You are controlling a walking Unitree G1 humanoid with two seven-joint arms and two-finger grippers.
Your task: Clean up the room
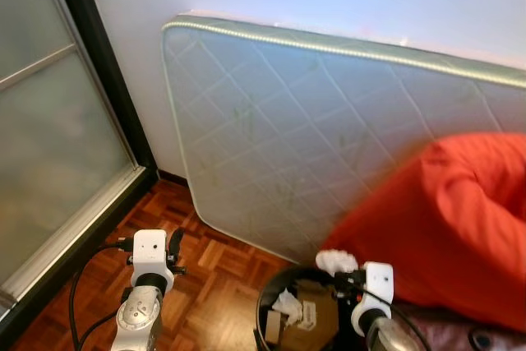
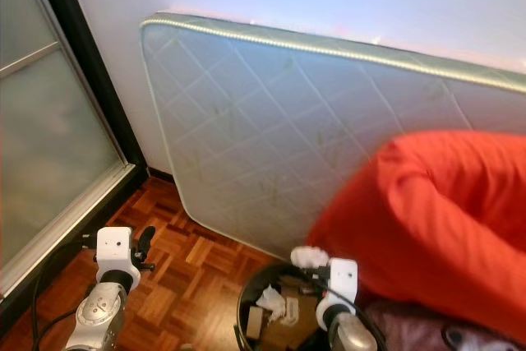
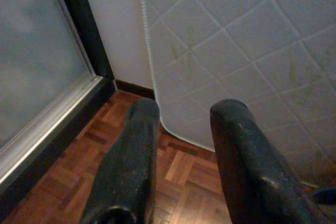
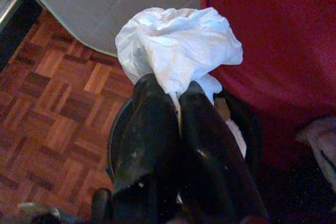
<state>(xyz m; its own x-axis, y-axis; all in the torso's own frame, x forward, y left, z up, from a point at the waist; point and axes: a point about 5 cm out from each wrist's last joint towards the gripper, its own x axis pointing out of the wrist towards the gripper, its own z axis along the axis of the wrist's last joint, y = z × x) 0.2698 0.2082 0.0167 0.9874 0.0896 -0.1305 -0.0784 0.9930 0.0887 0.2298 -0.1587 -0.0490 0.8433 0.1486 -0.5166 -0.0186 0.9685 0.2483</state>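
Observation:
My right gripper [image 4: 176,98] is shut on a crumpled white tissue [image 4: 176,45], which also shows as a white wad [image 1: 335,261] held just above the far rim of a black round bin [image 1: 267,302]. The bin holds paper scraps and cardboard [image 1: 300,311]. My left gripper [image 3: 181,124] hangs open over the parquet floor [image 3: 178,169], with nothing between its fingers; its wrist [image 1: 152,256] sits to the left of the bin.
A quilted white mattress [image 1: 312,129] leans against the wall. A big red beanbag [image 1: 444,219] lies right of the bin. A frosted glass sliding door with a black frame [image 1: 111,96] stands at the left.

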